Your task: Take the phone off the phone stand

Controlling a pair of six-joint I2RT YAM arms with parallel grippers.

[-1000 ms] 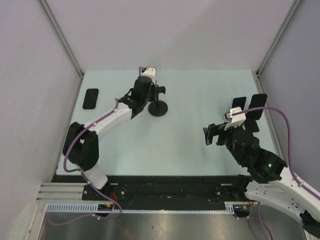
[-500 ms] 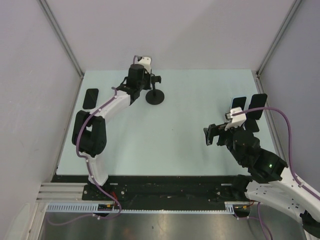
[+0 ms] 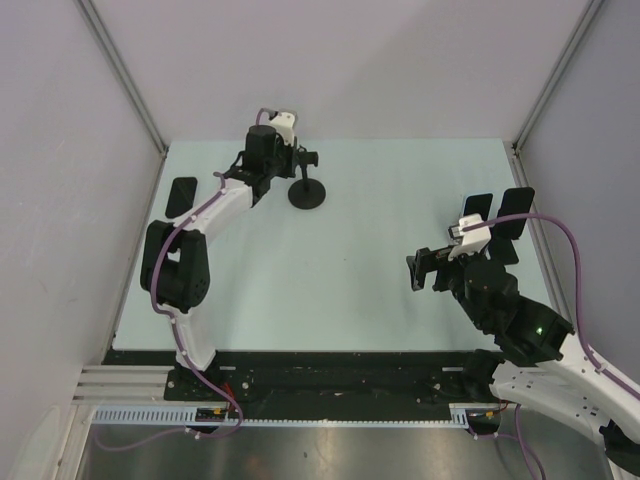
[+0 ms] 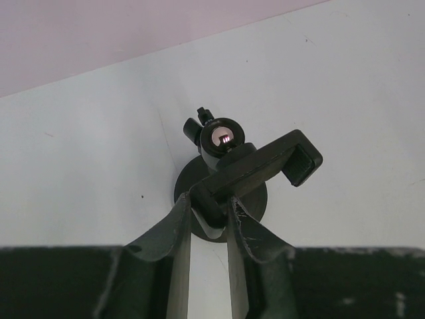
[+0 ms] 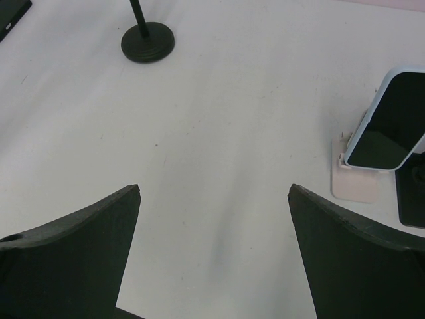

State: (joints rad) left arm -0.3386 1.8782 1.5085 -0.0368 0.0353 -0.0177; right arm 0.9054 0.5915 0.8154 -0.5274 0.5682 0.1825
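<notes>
A black phone [image 3: 181,195] lies flat on the table at the far left, apart from the stand; its corner shows in the right wrist view [image 5: 10,16]. The black phone stand [image 3: 306,194] has a round base and an empty clamp bracket [image 4: 265,163]. My left gripper [image 4: 209,203] is shut on the near end of that bracket, above the base. In the top view the left gripper [image 3: 290,160] sits at the far edge of the table. My right gripper [image 5: 214,193] hangs open over bare table at the right [image 3: 425,270], far from the stand [image 5: 147,43].
Two more phones stand propped at the right edge [image 3: 479,210] [image 3: 516,205]. One, in a light blue case [image 5: 388,123], leans on a white holder [image 5: 355,179]. Grey walls close in the table on three sides.
My left arm has reached out toward the far side and slightly left, and the stand in its grip has slid that way over the table. The right arm and the flat phone have not moved.
</notes>
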